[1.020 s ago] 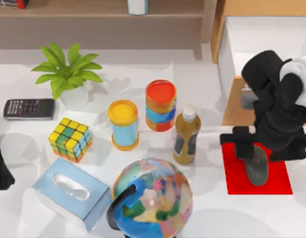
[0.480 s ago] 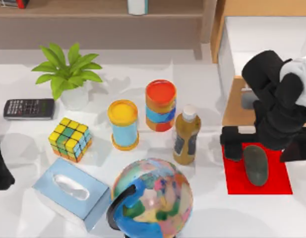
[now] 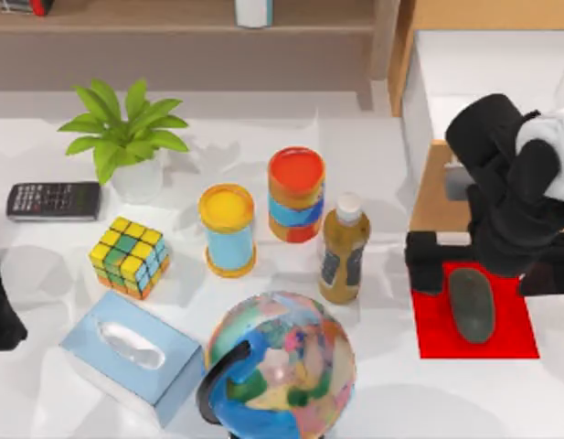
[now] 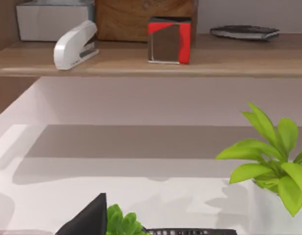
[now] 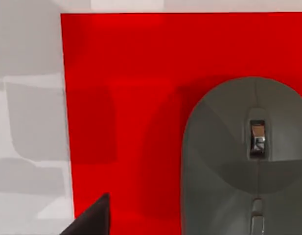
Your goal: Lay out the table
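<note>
Top view | right gripper (image 3: 473, 265) lower right of frame, fingers spread wide, clear of grey mouse (image 3: 471, 305) lying on red mat (image 3: 437, 334) | white table (image 3: 373, 146) spanning frame | advice: lift straight up, avoid nudging mouse | left arm parked at left edge.

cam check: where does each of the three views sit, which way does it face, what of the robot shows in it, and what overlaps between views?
Top view: above the table, looking down; right arm over the red mat, right hand open above the grey mouse; left arm parked at the left edge.
Left wrist view: low, facing the shelf with a white stapler, past the potted plant; a dark corner of the left hand shows.
Right wrist view: straight down on mat and mouse; one dark fingertip.
Shared: mat and mouse (top, right wrist); plant (top, left wrist).
</note>
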{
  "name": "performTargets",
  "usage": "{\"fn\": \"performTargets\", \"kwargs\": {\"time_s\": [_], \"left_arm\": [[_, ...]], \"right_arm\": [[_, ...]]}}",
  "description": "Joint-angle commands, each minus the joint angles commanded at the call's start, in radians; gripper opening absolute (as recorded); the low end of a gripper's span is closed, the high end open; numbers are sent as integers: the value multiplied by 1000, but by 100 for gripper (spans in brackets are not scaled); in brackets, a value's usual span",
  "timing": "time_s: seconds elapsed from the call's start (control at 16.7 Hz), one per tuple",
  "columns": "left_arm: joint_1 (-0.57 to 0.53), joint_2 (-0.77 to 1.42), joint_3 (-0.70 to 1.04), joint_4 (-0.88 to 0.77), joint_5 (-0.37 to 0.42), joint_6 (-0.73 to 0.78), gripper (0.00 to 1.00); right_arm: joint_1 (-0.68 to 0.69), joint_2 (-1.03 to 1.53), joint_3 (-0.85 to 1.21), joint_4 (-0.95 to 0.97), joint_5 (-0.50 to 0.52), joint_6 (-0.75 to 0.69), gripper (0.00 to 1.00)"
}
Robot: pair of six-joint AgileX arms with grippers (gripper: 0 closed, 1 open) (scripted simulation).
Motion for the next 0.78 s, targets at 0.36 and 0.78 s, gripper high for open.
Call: {"fn": "performTargets", "kwargs": {"time_s": [0.36, 0.78], "left_arm": [[0, 0, 0, 0, 0, 0, 100], [0, 0, 0, 0, 0, 0, 100]], "right_arm": [[-3, -57, -138, 272, 69, -31, 100], [-24, -151, -397, 736, 126, -181, 100]]}}
